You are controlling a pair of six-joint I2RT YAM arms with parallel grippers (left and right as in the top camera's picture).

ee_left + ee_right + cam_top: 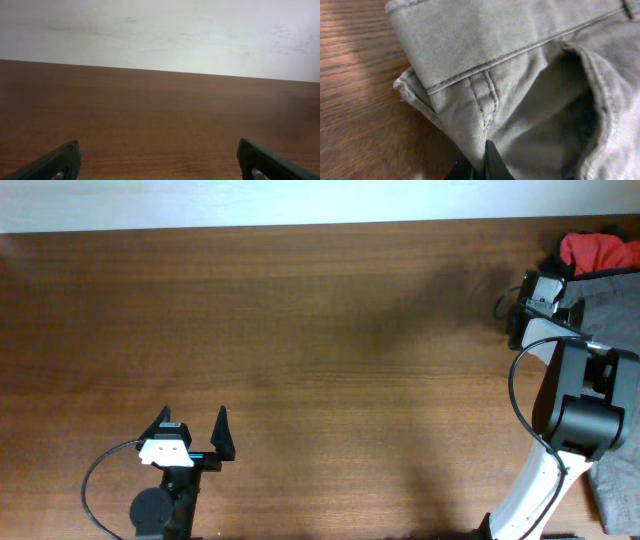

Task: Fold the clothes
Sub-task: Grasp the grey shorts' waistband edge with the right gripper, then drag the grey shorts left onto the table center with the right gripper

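table (pixel 300 360): brown wood grain, soft glare | wall (pixel 160 30): pale, scuffed

— What is the bench (pixel 300 330) like?
— Brown wood with a long grain, running back to a pale wall (pixel 160 30).
— And what lies on it?
— At the right edge, grey shorts (pixel 615 305), wrinkled, with the end of the stitched waistband resting on the wood. A red garment (pixel 597 250) is bunched just behind them, at the back corner.
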